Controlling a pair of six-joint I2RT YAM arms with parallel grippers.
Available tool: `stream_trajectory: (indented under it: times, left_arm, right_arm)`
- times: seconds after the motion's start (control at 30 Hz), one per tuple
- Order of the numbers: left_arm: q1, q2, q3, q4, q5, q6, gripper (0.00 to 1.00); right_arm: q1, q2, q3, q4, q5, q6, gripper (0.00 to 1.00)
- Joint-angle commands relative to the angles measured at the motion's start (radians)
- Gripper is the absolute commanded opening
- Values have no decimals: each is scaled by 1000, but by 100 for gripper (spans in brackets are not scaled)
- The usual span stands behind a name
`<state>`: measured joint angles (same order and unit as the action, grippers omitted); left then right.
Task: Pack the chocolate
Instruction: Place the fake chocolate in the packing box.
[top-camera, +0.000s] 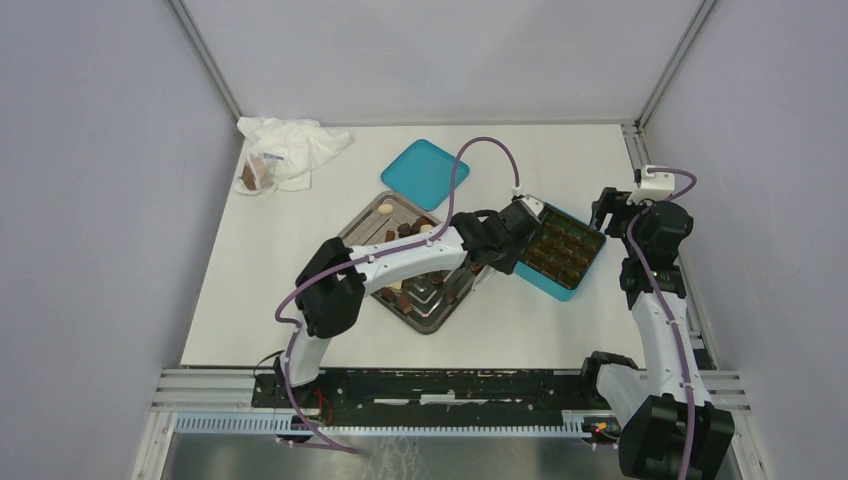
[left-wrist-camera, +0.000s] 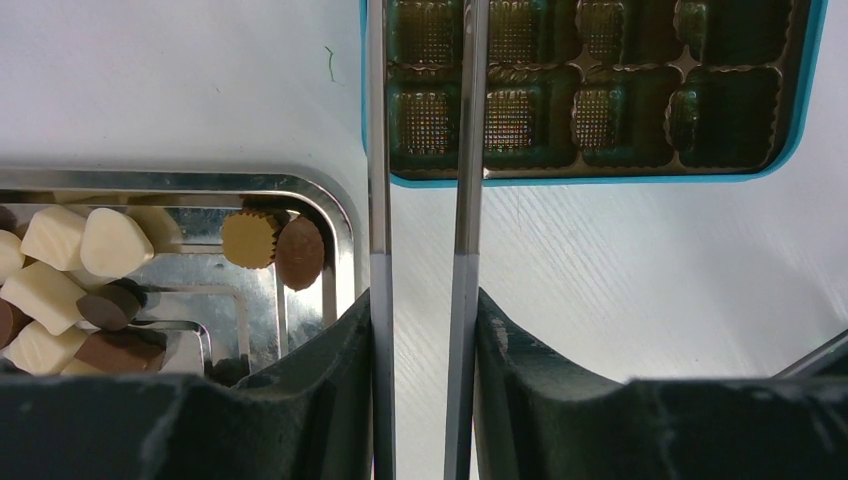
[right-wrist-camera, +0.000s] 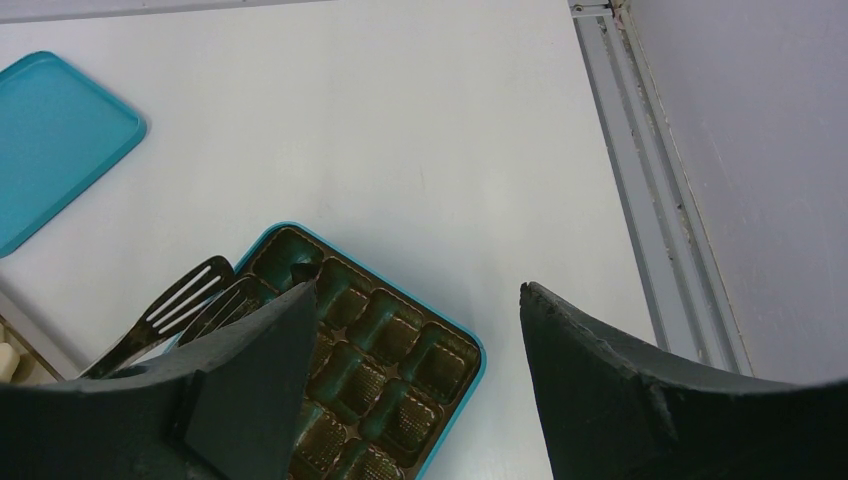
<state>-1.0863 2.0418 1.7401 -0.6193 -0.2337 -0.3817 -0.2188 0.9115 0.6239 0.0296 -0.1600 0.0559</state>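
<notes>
Packing barely begun: the box pockets are bare and the sweets sit in the tray.

My left jaws are clamped on a pair of metal tongs (left-wrist-camera: 377, 200), whose blades reach out over the teal box (left-wrist-camera: 720, 115). I cannot tell whether a piece sits between their tips. Every pocket I can see in the box is empty. The chocolate (left-wrist-camera: 75, 250) lies heaped in the steel tray (left-wrist-camera: 200, 180) on the bench, just beside the box. My right jaws stand wide apart, holding nothing, near the box. By my reckoning nearly every piece is left to move, and the lid (right-wrist-camera: 50, 140) goes on last.
</notes>
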Motion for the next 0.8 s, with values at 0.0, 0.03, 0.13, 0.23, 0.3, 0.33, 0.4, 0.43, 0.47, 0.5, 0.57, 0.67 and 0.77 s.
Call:
stream_trajectory:
  times: [0.0,0.03,0.13,0.23,0.3,0.33,0.4,0.43,0.47,0.5,0.57,0.67,0.77]
  left_arm:
    - [-6,-63,5,54,-13,27,39]
    - [-7,-84,-14,69,-9,24,39]
    - [-7,-155,-91,124,8,10,38]
    - [-6,-242,-190,194,32,-6,38]
    - [-5,-302,-255,234,45,-17,37]
    - [-6,-333,-288,250,49,-24,37]
    - [-6,-391,-351,277,51,-31,36]
    - [-6,-422,-382,288,49,-36,36]
    - [-6,-450,-415,296,41,-42,36]
    - [-6,-482,-447,303,35,-48,35]
    - [-6,-540,-507,309,20,-63,35]
    - [-5,-636,-599,305,5,-92,35]
    - [-4,-712,-684,274,-27,-122,35]
  right_arm:
    - [-5,-6,-6,33,-9,3,79]
    - [-4,-6,-6,33,-11,2,79]
    - [-4,-6,-6,33,-18,0,79]
    - [-4,-4,-6,33,-39,-7,79]
    - [-4,-3,-5,32,-78,-24,79]
    - [-5,-2,-6,29,-114,-46,79]
    - [-4,-5,-6,22,-219,-110,79]
    - [-4,-6,-5,16,-288,-138,79]
    - [-4,-5,-3,6,-354,-173,79]
    - [-4,-5,-3,-1,-404,-200,79]
    - [-5,-6,-6,-7,-485,-232,79]
    - [-4,1,-12,-8,-561,-259,79]
    - [-4,16,-12,-13,-598,-267,79]
